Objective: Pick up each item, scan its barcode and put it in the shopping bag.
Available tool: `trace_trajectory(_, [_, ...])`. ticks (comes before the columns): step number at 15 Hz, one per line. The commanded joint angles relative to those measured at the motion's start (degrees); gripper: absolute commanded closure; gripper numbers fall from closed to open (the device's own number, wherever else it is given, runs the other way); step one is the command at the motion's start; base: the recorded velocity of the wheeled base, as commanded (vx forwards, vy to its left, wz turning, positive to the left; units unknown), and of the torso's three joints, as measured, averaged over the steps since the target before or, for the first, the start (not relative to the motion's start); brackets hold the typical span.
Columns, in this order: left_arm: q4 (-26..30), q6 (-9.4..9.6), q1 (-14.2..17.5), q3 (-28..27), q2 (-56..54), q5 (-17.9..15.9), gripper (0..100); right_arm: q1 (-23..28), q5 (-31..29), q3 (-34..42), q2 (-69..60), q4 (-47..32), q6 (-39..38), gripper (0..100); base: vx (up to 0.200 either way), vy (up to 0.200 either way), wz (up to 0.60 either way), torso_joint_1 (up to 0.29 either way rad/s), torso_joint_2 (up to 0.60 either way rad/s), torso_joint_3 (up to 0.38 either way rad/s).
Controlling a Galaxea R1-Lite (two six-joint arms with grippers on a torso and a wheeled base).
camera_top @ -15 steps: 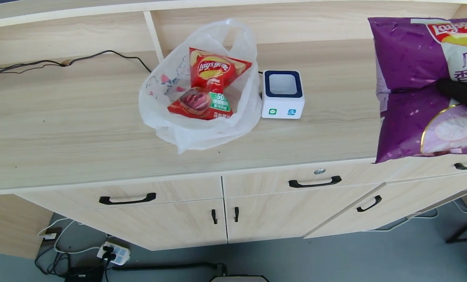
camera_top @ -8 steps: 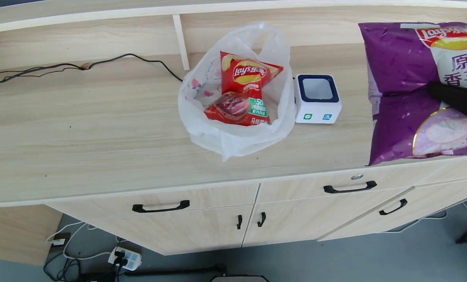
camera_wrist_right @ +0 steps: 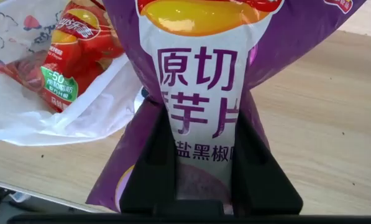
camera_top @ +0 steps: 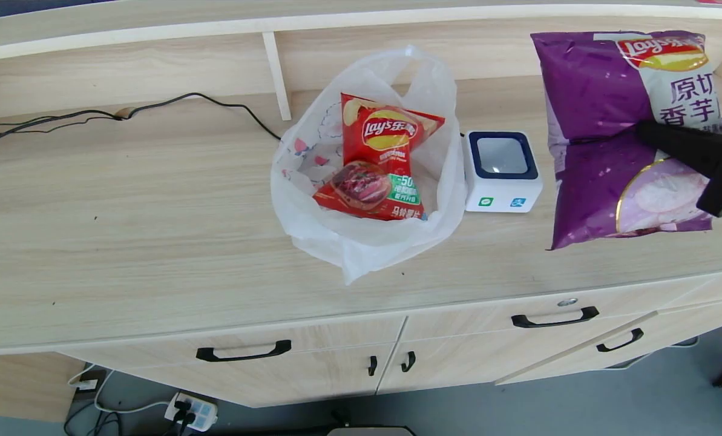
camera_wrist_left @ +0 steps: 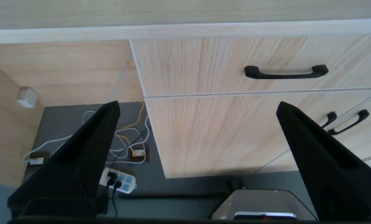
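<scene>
- step in hand, we think, is the scan: our right gripper (camera_top: pixel 657 136) has its jaws clamped on the purple chip bag (camera_top: pixel 597 109), pinching it across the middle.
- the purple chip bag hangs in the air above the counter (camera_top: pixel 124 212), to the right of the scanner (camera_top: pixel 502 171) and not touching it.
- the scanner's window faces up, so we need to bring the purple chip bag over it and turn the barcode side down to the glass.
- we see no barcode on the side that faces us, so we guess it is on the back.
- the purple chip bag is big and puffy and bends where we squeeze it. we should go slow and hold it flat over the window, close but not pressing.
- the shopping bag (camera_top: pixel 312 200) sits just beside the scanner on its left, mouth open, with a red chip bag (camera_top: pixel 379 157) already inside. we should take care not to bump the scanner or snag the thin plastic as we swing across.
- our left gripper (camera_wrist_left: pixel 197 109) is down low in front of the drawers (camera_wrist_left: pixel 235 68), jaws wide apart, holding nothing.
</scene>
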State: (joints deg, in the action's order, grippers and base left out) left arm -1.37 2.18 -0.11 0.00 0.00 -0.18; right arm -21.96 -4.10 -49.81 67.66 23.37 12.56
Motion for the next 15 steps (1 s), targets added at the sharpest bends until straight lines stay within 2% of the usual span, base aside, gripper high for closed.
trace_trajectory(1, [-0.04, 0.02, 0.02, 0.00, 0.00, 0.01, 0, -0.54, -0.21, -4.15, 5.38, 0.45, 0.01, 100, 0.000, 0.000, 0.00, 0.000, 0.00, 0.000])
trace_trajectory(3, [-0.04, 0.02, 0.02, 0.00, 0.09, 0.01, 0, -0.46, -0.39, -5.21, 9.33, 4.58, 0.10, 100, 0.000, 0.000, 0.00, 0.000, 0.00, 0.000])
trace_trajectory(6, [-0.13, 0.02, -0.07, 0.00, 0.00, 0.01, 0, -0.28, -2.32, -5.38, 16.19, 16.80, 1.24, 100, 0.000, 0.000, 0.00, 0.000, 0.00, 0.000])
trace_trajectory(8, [-0.13, 0.10, -0.07, 0.00, 0.09, 0.01, 0, -0.02, -2.41, -4.51, 18.65, 21.54, 2.30, 100, 0.000, 0.000, 0.00, 0.000, 0.00, 0.000])
trace_trajectory(15, [-0.30, 0.10, 0.02, 0.00, 0.09, 0.01, 0, 1.04, -2.41, -4.86, 20.23, 21.72, 2.56, 100, 0.000, 0.000, 0.00, 0.000, 0.00, 0.000])
